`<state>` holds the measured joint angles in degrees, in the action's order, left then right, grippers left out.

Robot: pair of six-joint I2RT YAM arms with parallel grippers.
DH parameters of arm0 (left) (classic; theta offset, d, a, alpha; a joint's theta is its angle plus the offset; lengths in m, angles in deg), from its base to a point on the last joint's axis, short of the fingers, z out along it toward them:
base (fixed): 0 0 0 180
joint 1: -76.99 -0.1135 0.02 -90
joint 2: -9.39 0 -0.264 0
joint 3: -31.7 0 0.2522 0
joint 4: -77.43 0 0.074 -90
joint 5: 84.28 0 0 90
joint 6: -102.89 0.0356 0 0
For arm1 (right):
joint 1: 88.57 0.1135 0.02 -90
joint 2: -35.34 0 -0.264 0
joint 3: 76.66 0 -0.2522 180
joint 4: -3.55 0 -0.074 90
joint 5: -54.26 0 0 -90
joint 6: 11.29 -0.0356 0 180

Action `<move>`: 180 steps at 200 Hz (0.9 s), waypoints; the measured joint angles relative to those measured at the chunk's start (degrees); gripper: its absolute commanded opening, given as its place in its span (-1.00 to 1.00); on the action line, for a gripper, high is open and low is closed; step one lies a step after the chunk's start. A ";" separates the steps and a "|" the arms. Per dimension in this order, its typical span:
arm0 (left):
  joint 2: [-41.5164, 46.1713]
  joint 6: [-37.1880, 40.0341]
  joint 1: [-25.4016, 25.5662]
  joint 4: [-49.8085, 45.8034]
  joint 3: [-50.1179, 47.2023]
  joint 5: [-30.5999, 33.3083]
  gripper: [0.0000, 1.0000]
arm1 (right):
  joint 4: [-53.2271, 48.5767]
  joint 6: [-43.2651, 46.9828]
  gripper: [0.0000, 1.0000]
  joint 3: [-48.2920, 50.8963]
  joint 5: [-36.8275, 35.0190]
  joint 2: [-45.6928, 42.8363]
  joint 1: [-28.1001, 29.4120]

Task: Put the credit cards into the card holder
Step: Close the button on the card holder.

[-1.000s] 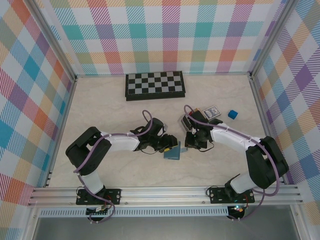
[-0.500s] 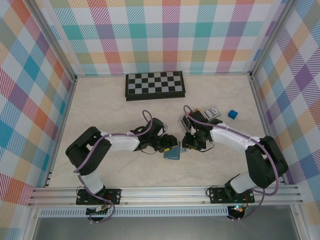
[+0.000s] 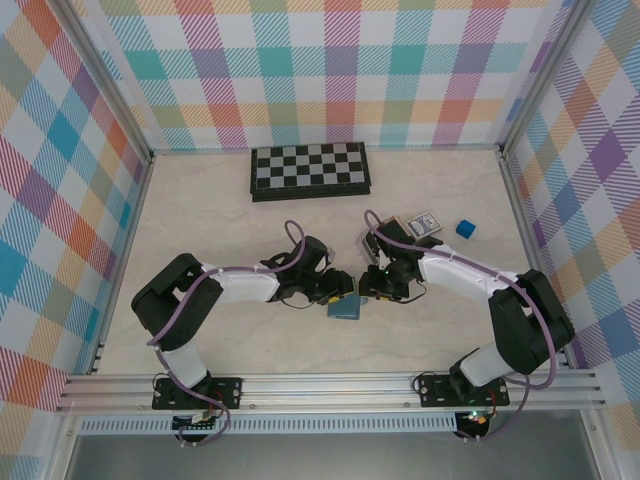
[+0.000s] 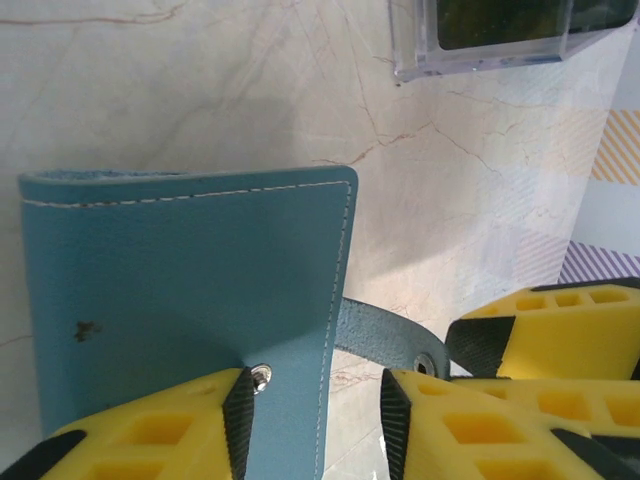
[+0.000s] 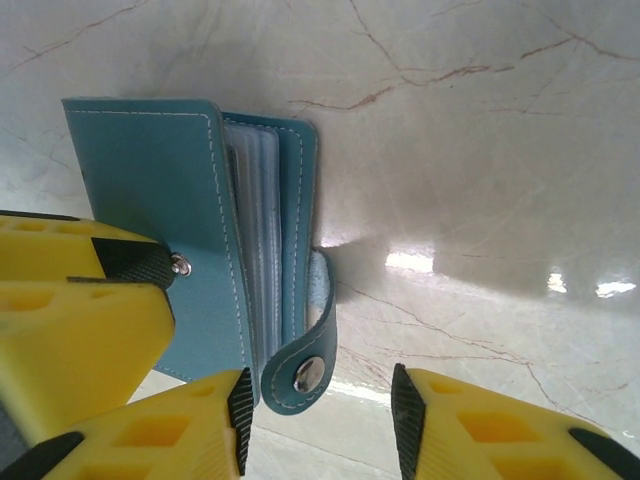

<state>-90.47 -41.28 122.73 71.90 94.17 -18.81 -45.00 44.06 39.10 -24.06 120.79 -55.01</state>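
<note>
We see the card holder [image 3: 346, 307] lying on the table [image 3: 215, 215], about in the middle between left and right and more to the near side. The two grippers meet just over its far edge. It is teal-blue, and in the right wrist view it is a little open like a book, so the greyish pockets [image 5: 258, 220] show between the two covers.

The left gripper [image 4: 318, 420] comes from the left. Its jaws stand partly open, with a clear gap. One yellow finger [image 4: 150, 435] lies over the outer cover [image 4: 180, 270], beside a small metal snap [image 4: 261, 376], and the edge of the cover runs into the gap. Nothing is clamped between the fingers (whether the finger presses on the cover, we cannot tell).

The right gripper [image 5: 320, 420] comes from the right, just beside the left one. Its jaws are also partly open. The closing strap [image 5: 318, 300] of the holder, with its own snap at the end, hangs between the two fingers, but they do not close on it.

A clear box [image 4: 412, 40] stands on the table beyond the holder. At the far side lies a chessboard [image 3: 310, 170], and far right sits a small blue cube [image 3: 465, 228], well apart from the grippers.
</note>
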 measured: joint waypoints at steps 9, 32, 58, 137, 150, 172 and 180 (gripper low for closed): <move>0.07 -0.04 0.00 -0.44 0.00 0.24 -0.33 | 0.00 0.00 -0.11 0.00 0.00 -0.13 0.13; 0.85 0.17 0.00 -1.01 -0.02 1.25 -0.30 | 0.00 -0.07 -0.10 0.00 -0.17 -0.70 0.31; 3.65 1.31 0.00 -3.08 0.00 2.93 -0.24 | 0.00 -0.44 -0.11 -0.02 -0.28 -1.73 0.31; 9.62 3.56 0.04 -10.05 -0.02 9.09 -0.20 | -1.70 -0.42 -0.18 -3.56 -2.05 1.55 2.27; 9.73 3.72 0.04 -10.64 -0.02 9.66 -0.19 | -2.36 -0.42 -0.23 -3.74 -2.47 2.29 2.54; 9.73 3.72 0.04 -11.34 -0.02 10.29 -0.19 | -3.10 -0.33 -0.34 -4.17 -3.26 3.26 2.82; 9.73 3.72 0.04 -11.32 -0.02 10.34 -0.20 | -3.34 -0.44 -0.38 -4.37 -3.54 3.48 2.84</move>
<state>-80.74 -37.56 122.77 60.58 94.14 -8.47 -48.34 43.62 34.73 -27.60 124.26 -52.17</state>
